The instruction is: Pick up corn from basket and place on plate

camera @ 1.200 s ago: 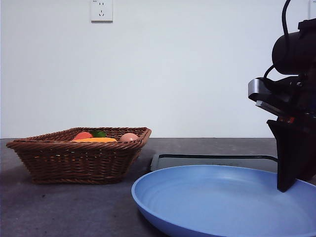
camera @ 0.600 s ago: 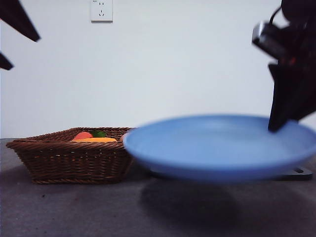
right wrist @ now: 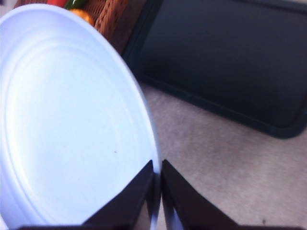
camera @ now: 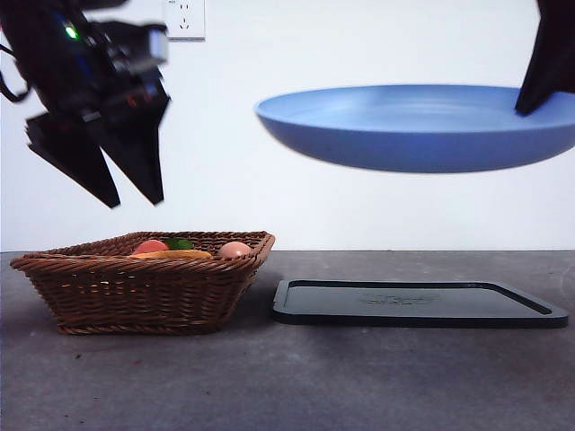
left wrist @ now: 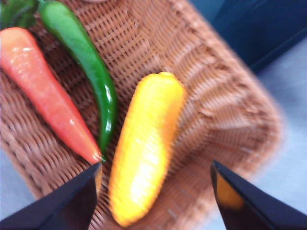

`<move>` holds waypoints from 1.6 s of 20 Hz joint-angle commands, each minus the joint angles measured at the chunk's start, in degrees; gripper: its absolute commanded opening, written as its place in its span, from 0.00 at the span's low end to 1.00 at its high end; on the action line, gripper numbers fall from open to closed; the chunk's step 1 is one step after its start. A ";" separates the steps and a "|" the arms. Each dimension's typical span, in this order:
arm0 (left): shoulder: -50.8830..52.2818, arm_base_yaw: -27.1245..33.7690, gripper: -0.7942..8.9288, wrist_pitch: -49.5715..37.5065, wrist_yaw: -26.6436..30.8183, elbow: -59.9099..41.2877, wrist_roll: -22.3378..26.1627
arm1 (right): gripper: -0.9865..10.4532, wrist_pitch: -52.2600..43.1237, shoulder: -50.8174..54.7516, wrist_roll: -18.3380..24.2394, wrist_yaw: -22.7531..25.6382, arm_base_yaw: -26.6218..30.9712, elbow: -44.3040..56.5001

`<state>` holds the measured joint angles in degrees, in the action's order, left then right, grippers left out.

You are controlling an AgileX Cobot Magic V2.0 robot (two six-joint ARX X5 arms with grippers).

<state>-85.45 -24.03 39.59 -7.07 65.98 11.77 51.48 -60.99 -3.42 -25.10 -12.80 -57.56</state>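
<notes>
The orange-yellow corn (left wrist: 144, 143) lies in the brown wicker basket (camera: 144, 292), where only a thin strip of the corn (camera: 175, 255) shows over the rim. My left gripper (camera: 121, 184) hangs open above the basket's left half, its jaws spread over the corn's near end (left wrist: 153, 191). High at the right, the blue plate (camera: 422, 126) floats level in the air, my right gripper (right wrist: 157, 179) shut on its rim, which also shows in the right wrist view as the plate (right wrist: 67, 120).
A flat black tray (camera: 418, 303) lies on the table right of the basket, below the lifted plate. In the basket lie also a green chilli (left wrist: 84, 62), an orange-red carrot-like piece (left wrist: 41, 86) and a pale pinkish ball (camera: 235, 249).
The right gripper has lifted the plate from the table to high above the tray. The left gripper has come down from the top left corner to just above the basket.
</notes>
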 commanded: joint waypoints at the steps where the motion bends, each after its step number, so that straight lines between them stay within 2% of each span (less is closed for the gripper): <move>1: -4.07 -0.76 0.46 -0.20 0.90 2.64 2.71 | 0.09 -0.07 0.96 -0.28 -0.42 0.61 -1.18; 11: -13.94 -0.85 0.45 -2.16 1.62 3.19 4.24 | 0.09 0.02 2.29 0.02 -0.39 1.42 -1.18; 21: -14.95 -0.85 0.25 -1.75 1.62 3.23 1.90 | 0.09 -0.59 2.29 0.63 -0.37 1.42 -1.18; 29: -14.60 -0.85 0.25 11.15 0.94 14.43 -0.04 | 0.09 -0.57 2.27 0.44 -0.33 1.42 -1.18; 32: -14.23 -1.14 0.25 17.79 -5.25 20.76 -1.25 | 0.09 -0.48 1.38 -0.26 1.88 1.42 -1.16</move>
<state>-99.26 -24.67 57.45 -11.75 85.60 11.25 51.64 -58.96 -3.25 -23.03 -11.25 -57.56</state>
